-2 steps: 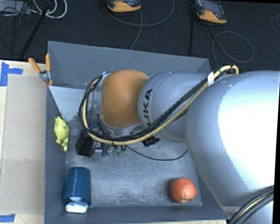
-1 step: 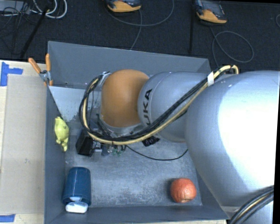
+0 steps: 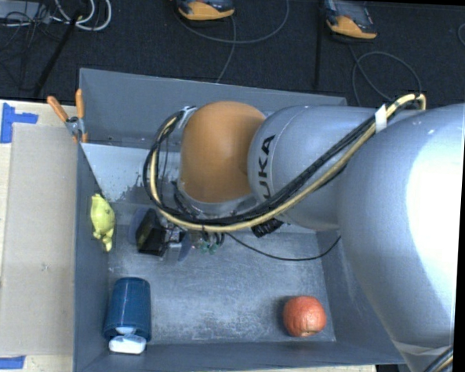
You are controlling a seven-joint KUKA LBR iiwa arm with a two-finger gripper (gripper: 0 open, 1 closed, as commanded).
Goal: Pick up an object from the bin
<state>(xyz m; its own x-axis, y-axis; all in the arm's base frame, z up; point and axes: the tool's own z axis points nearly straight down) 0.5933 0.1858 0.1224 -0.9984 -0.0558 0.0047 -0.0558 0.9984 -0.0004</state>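
My gripper (image 3: pixel 152 236) hangs low in the left middle of the bin, its dark tip just under the arm's orange cover. A small yellow soft toy (image 3: pixel 101 221) lies to its left against the bin's left wall, a short gap away. A blue cylindrical container with a white cap (image 3: pixel 128 312) lies on its side in the front left corner, below the gripper. A round red-orange fruit (image 3: pixel 304 316) rests near the front right.
The arm with its orange cover and looped cables reaches in from the right and hides the back middle of the bin floor. Bare floor shows between the blue container and the fruit.
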